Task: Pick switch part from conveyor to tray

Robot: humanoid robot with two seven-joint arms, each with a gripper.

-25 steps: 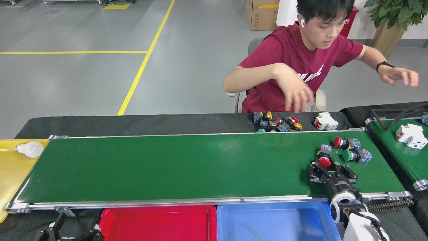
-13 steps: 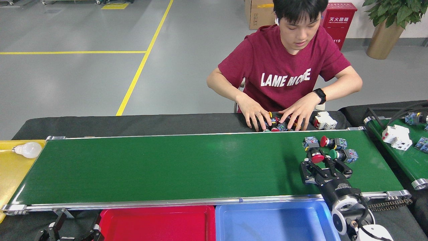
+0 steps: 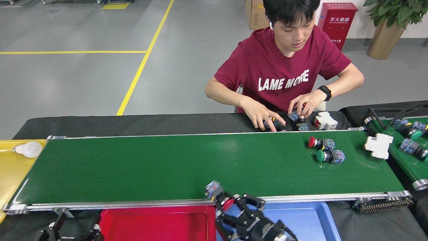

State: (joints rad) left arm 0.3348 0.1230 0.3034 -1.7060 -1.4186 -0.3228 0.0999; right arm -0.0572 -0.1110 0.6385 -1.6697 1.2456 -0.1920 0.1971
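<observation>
Head view, legible writing first: the person's (image 3: 284,67) maroon shirt reads "LAME MORE" in white; a red cabinet (image 3: 337,20) behind carries white characters and the digits "119". Counts: three trays along the near and left edges, namely one red tray (image 3: 160,222), one blue tray (image 3: 301,217) and one yellow tray (image 3: 13,174); one white light bulb (image 3: 28,149) lies on the yellow tray. Two push-button switches lie loose on the conveyor (image 3: 167,167), one red-capped (image 3: 320,143) and one green-capped (image 3: 330,156), just beside each other; one white breaker block (image 3: 378,146) sits at the belt's right end, and a second white block (image 3: 325,121) rests on the black table behind it. Right gripper (image 3: 230,206) hangs over the conveyor's near rail, at the divide between red and blue trays; its fingers are closed around one switch part (image 3: 220,197) with a red cap and a blue-grey body. Left gripper (image 3: 72,231) shows only partly at the bottom edge, its fingers spread and holding nothing. Both of the person's hands rest among a small cluster of switches, too bunched to count.
</observation>
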